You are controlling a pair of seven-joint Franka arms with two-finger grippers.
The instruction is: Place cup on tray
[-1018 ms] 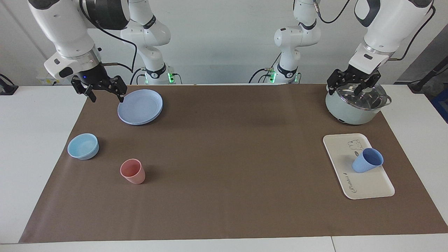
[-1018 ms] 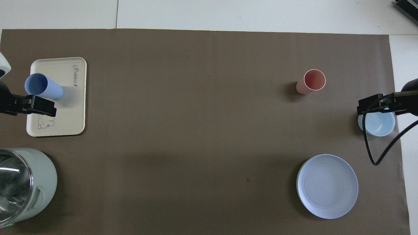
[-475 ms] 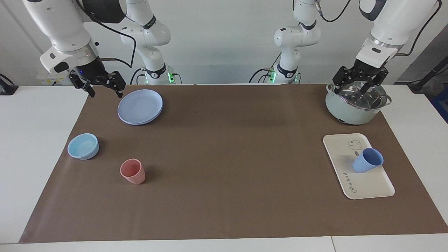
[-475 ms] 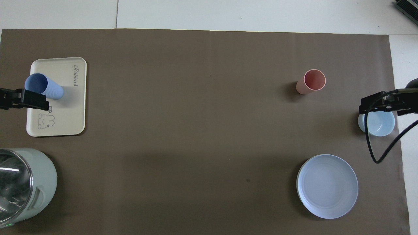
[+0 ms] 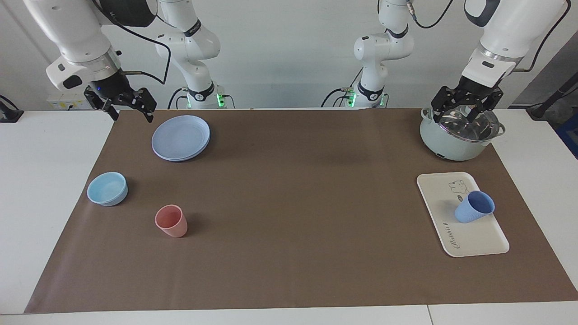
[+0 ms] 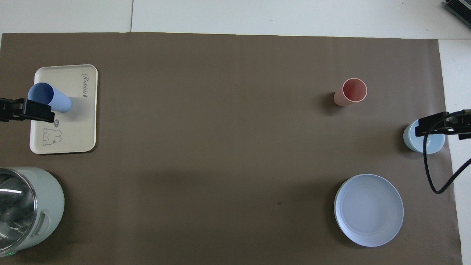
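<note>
From where I sit the placing looks done: the blue cup [image 5: 474,206] stands on the cream tray [image 5: 478,241], near its middle, its mouth facing straight up. My left tool [image 5: 465,108] hangs released, jaws wide and empty, high up near the cream tray, well above the cup; my right tool [image 5: 122,106] is released and empty too, waiting above the corner of the brown mat [image 5: 289,253] beside the round blue plate [image 5: 180,137]. I judge nothing more is needed than to park both arms. The mat covers most of a white worktop [image 5: 45,203]; a pink cup [image 5: 171,221] and a shallow light-blue bowl [image 5: 107,188] sit toward the right arm's end. A plain white wall [image 5: 289,54] stands at the robots' backs.
</note>
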